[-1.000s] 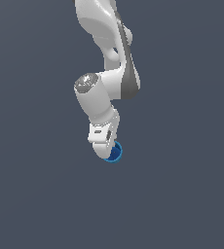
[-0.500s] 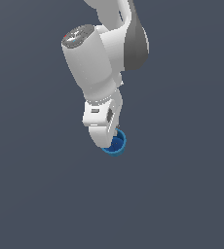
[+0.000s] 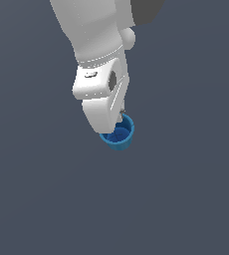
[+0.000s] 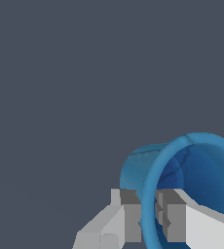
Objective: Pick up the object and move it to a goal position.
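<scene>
Exterior view: white arm (image 3: 94, 35) comes down from the top edge, cut off above, fills the upper middle. Gripper (image 3: 117, 118) body hides its own fingertips and the upper-left part of the blue cup (image 3: 120, 134); the cup's left, lower and right rim and most of the dark inside show. No table edge, shadow or horizon, just flat grey background (image 3: 32, 199), so cup height over any surface can't be told. Wrist view: left finger (image 4: 121, 216) sits outside the cup wall, right finger (image 4: 179, 216) inside the mouth, rim (image 4: 150, 194) pinched between them, narrow gap; gripper (image 4: 148, 219) clamped on the cup wall. Finger bases cut off by frame edge, cup's far side also cropped. Cup (image 4: 192, 175) is roughly upright: mouth faces the wrist camera, axis runs roughly along the camera's line of sight, closed end pointing away. In exterior view the mouth opens up. Open grey space all around the cup, nothing else near on the exterior view's left, right or below.
</scene>
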`<state>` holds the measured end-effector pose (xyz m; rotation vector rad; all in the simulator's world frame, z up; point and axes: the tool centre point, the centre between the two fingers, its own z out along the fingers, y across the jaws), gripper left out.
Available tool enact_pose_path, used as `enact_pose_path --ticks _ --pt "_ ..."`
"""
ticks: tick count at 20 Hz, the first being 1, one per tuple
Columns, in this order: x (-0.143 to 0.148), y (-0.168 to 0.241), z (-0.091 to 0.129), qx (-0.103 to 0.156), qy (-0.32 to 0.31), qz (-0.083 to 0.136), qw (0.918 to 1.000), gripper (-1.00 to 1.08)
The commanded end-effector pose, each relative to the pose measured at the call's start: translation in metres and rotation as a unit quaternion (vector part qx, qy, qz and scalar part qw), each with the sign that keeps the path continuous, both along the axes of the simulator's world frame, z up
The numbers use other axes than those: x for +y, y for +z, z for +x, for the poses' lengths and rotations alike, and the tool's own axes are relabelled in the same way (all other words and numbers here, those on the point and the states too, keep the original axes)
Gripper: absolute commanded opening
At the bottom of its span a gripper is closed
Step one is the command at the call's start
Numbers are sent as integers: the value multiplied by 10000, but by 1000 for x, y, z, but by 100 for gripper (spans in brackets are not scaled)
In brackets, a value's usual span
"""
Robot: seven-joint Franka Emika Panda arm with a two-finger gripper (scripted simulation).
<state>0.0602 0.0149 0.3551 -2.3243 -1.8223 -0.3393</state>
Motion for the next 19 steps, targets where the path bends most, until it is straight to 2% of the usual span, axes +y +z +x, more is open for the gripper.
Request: enact_pose_path --ticks 1,9,19 --pt "0 23 4 -7 -3 -2 10000 -100" --pt "1 63 12 -7 -7 0 10000 -100" --pt "1 78 16 -7 -9 5 10000 -100"
